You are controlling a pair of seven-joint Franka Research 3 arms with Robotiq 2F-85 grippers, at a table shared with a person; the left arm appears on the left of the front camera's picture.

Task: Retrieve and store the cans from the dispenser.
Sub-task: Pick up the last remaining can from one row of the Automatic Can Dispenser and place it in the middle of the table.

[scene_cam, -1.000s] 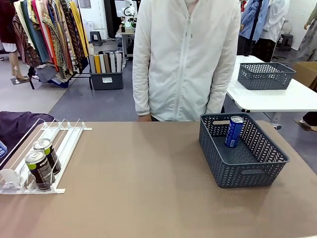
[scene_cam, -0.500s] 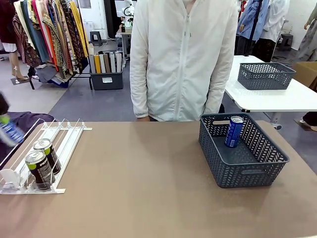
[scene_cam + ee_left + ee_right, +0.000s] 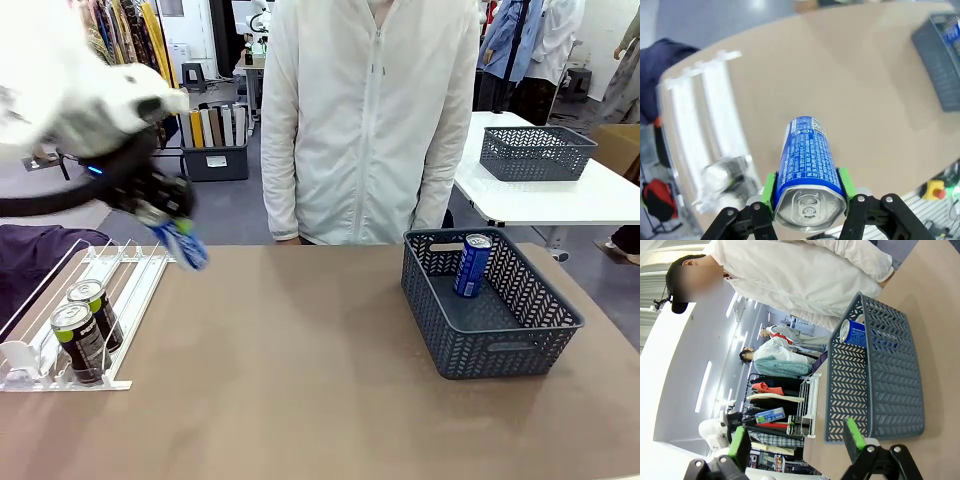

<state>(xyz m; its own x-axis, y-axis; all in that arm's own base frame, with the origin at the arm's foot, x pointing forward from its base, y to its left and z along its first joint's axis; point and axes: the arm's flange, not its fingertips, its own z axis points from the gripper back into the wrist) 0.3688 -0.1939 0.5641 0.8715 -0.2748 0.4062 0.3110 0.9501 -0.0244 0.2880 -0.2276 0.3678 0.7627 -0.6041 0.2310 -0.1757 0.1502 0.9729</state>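
My left gripper (image 3: 172, 225) hangs above the far end of the white dispenser (image 3: 120, 275), shut on a blue can (image 3: 188, 245) with white lettering. From the left wrist, that can (image 3: 807, 160) sits between the green pads (image 3: 769, 187) of the left gripper (image 3: 809, 192), top end toward the camera. Two black cans with green tops (image 3: 80, 340) (image 3: 96, 311) stand at the dispenser's near stops. Another blue can (image 3: 472, 264) stands in the dark grey mesh basket (image 3: 500, 345) on the right. My right gripper (image 3: 797, 442) is open and holds nothing, facing that basket (image 3: 875, 390).
A person in a white jacket (image 3: 370, 120) stands at the far side of the table, hands low at the edge. A dark cloth (image 3: 35, 250) lies beside the dispenser. Bare brown tabletop (image 3: 300, 360) spans between dispenser and basket.
My left arm has swung in from the left edge, carrying the blue can up and to the right, over the dispenser's far end. The cans in the dispenser and basket have not moved.
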